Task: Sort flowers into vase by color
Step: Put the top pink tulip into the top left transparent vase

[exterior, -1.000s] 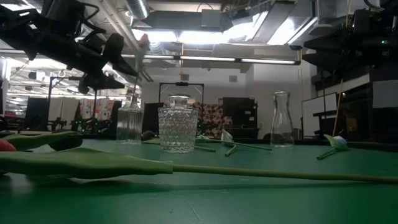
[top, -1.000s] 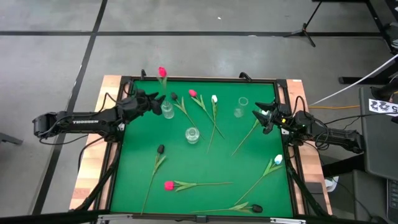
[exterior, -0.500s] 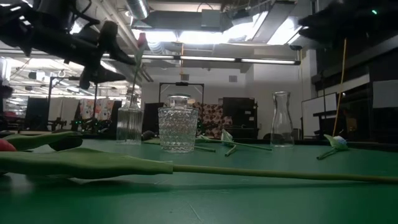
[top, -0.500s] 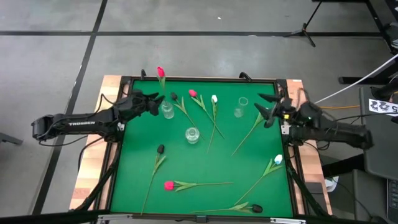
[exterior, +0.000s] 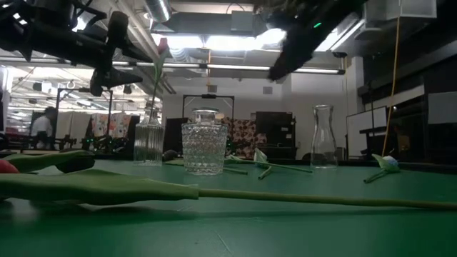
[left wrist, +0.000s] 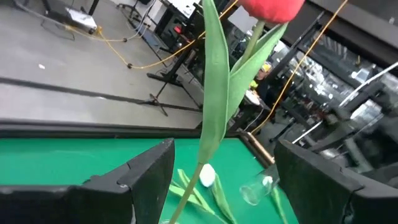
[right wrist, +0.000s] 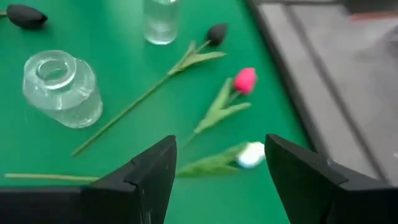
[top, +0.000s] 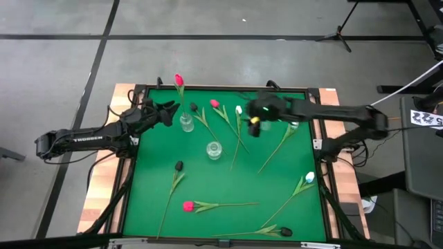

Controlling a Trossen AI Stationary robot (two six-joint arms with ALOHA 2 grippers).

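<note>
A red tulip (top: 179, 80) stands in a ribbed glass vase (top: 186, 123) at the far left, its stem inside the neck. My left gripper (top: 171, 108) is open, with a finger on either side of the tulip's stem and leaf (left wrist: 211, 112), touching neither. My right gripper (top: 252, 128) hangs open above the far middle, over a white tulip (right wrist: 252, 154). Beside that one lie a pink tulip (right wrist: 245, 79) and a black tulip (right wrist: 216, 32). More tulips lie flat on the green mat (top: 228, 180).
A squat cut-glass vase (top: 214, 149) stands at mid-table and a tall clear carafe (exterior: 323, 135) stands far right. Loose tulips lie nearer: black (top: 178, 166), red (top: 187, 206), white (top: 309, 178) and black (top: 286, 232). A raised frame (top: 221, 87) edges the mat.
My right gripper has swung from the table's right edge toward the far middle. It tipped downward, and it now hangs over the white tulip, still open. My left gripper has risen a little beside the red tulip's stem.
</note>
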